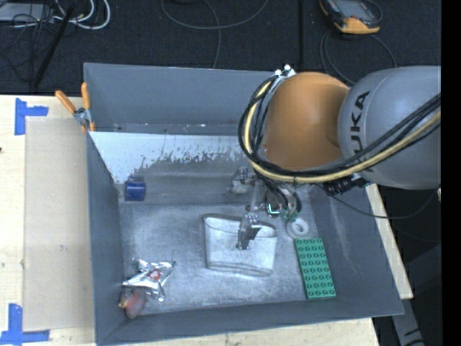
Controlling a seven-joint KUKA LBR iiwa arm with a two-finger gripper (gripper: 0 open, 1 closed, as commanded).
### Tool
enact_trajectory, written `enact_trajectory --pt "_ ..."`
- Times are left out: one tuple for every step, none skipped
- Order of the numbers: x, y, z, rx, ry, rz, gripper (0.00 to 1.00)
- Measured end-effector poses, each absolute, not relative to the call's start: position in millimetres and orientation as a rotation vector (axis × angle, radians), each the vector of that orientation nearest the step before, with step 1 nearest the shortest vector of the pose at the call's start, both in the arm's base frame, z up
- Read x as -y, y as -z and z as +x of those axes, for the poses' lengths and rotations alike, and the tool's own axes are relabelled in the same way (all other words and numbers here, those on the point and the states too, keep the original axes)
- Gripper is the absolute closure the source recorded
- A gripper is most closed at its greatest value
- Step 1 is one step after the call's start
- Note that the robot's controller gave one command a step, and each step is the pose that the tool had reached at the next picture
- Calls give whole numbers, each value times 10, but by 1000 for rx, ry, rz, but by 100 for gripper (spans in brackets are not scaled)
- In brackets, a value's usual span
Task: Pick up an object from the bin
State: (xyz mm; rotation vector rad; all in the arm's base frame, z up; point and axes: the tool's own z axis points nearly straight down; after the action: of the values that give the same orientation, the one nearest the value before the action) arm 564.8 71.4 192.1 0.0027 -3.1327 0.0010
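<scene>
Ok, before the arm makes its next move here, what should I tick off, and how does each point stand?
1. Claw placed over a thing: ok, it is above the white tub-like piece in the middle of the bin.
2. Claw has hold of that piece: cannot tell.
3. Near neighbours apart from it: ok, the white ring and the green studded plate lie to its right, not touching it.
4. Other things out of the way: ok, blue block at back left, crumpled silver wrapper at front left.
5. Claw away from the bin walls: ok.
</scene>
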Motion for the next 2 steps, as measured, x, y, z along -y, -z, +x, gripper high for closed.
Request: enact_trajectory --pt "-1036 -1676 5730 3107 1 447 0" --pt "-245 -738 5363 3041 8 849 0"
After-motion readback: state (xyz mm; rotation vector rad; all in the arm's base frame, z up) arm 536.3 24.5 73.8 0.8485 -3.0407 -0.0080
